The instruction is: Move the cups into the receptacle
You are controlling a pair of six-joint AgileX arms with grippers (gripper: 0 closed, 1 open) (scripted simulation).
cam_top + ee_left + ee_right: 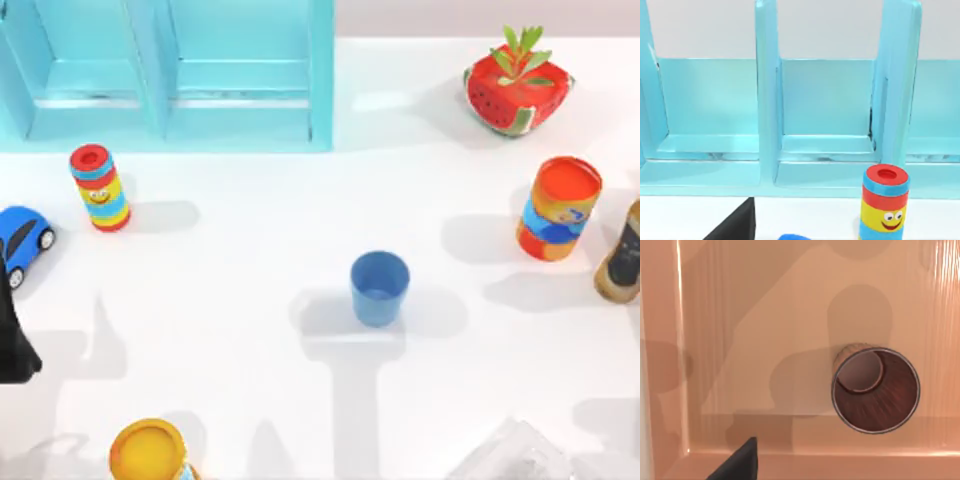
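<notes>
- Two cups: the blue cup (379, 288) stands upright, mouth up, mid-table.
- The brown cup (875, 390) stands upright in the peach tray (740, 340), mouth toward the right wrist camera.
- Neither gripper's finger state can be told.

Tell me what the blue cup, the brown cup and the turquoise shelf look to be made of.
Blue cup: probably plastic, matte, with an even mid-blue wall and no grain or print.
Brown cup: perhaps wood or wood-look plastic, with fine dark streaks inside and a thin pale rim that may be metal.
Turquoise shelf: seemingly painted wood, with thick flat boards, a soft sheen and small dark chips at the joints.
</notes>
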